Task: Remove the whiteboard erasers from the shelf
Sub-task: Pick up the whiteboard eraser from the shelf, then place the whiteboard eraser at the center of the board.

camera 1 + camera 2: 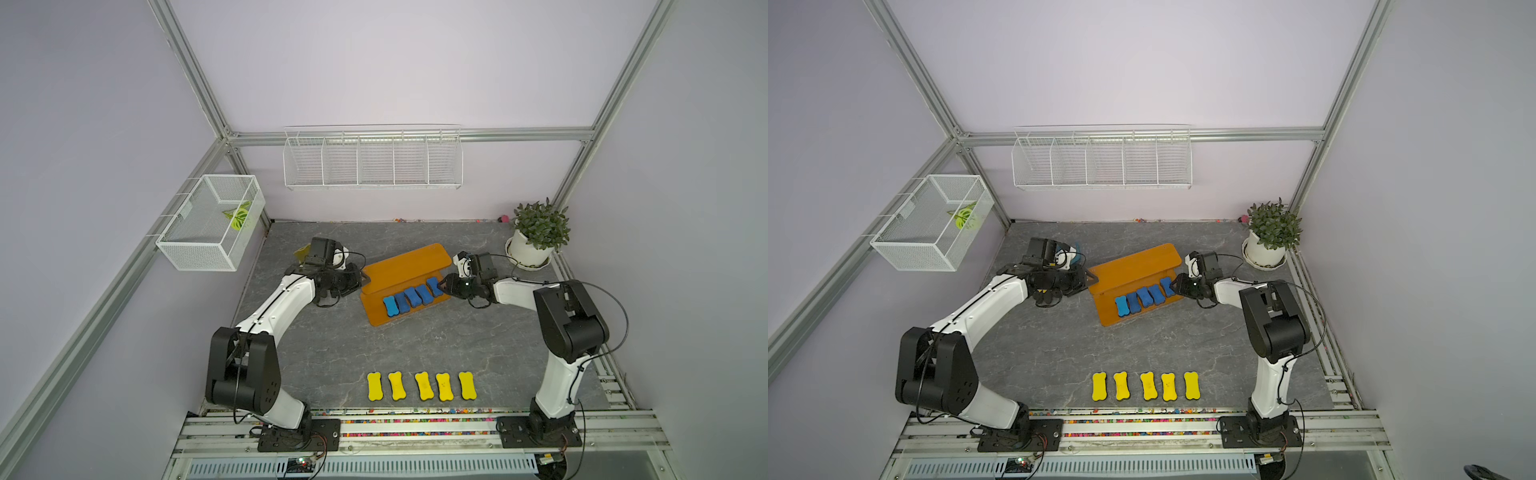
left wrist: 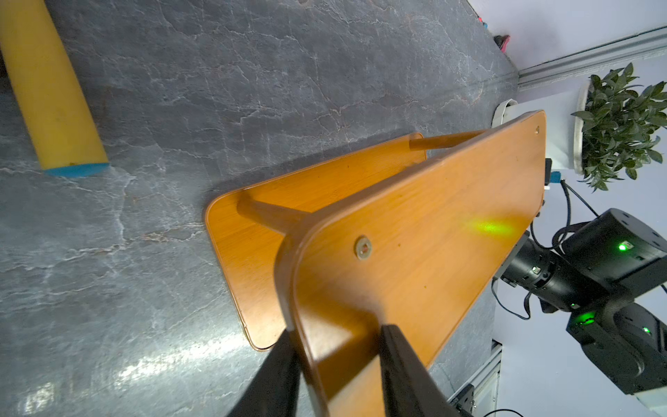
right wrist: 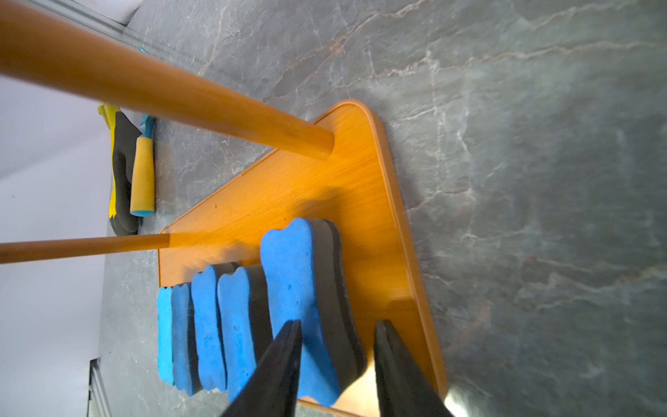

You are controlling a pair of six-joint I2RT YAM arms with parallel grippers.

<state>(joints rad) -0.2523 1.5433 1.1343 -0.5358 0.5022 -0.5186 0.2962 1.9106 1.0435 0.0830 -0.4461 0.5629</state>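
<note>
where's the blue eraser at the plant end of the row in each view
Both top views: blue whiteboard eraser, right end of the row on the shelf lower board.
Left wrist: not in it.
Right wrist: largest, nearest eraser, straddled by the right gripper.
Shared landmark: the orange shelf.

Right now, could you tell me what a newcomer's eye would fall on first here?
The orange shelf sits in the middle of the table, five blue erasers in a row on its lower board. Five yellow erasers lie in a row near the table's front edge. The left gripper clamps the shelf's top board; the right gripper straddles the end blue eraser.
</note>
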